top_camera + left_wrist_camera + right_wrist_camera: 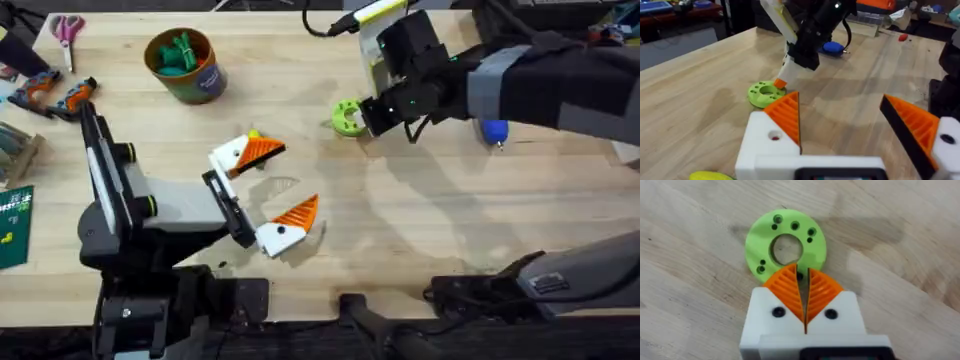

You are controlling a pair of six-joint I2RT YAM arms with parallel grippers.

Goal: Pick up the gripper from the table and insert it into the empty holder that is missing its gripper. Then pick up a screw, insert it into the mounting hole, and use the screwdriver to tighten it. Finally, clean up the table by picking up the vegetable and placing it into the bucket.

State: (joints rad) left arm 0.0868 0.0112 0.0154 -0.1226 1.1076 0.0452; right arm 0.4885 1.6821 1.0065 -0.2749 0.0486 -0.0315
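Observation:
My left gripper (298, 175) stands open at the table's middle; both white holders (275, 236) carry an orange ribbed gripper finger (298, 212). The holders' dots show in the left wrist view (774, 136). The yellow-green vegetable (253, 133) lies just beyond its far finger, low in the left wrist view too (710, 175). My right gripper (362, 118) reaches in from the right. It is pressed together over a lime-green disc (785, 242), with a small dark hole (800, 275) at its tips. The blue screwdriver (493, 130) lies under the right arm. The bucket (185, 65) stands at the back left.
Green toy pieces fill the bucket. Scissors (68, 28), orange-handled tools (50, 95) and a green circuit board (15, 225) lie along the left edge. Dark arm hardware (540, 280) occupies the front right. Bare wood lies between the disc and the front edge.

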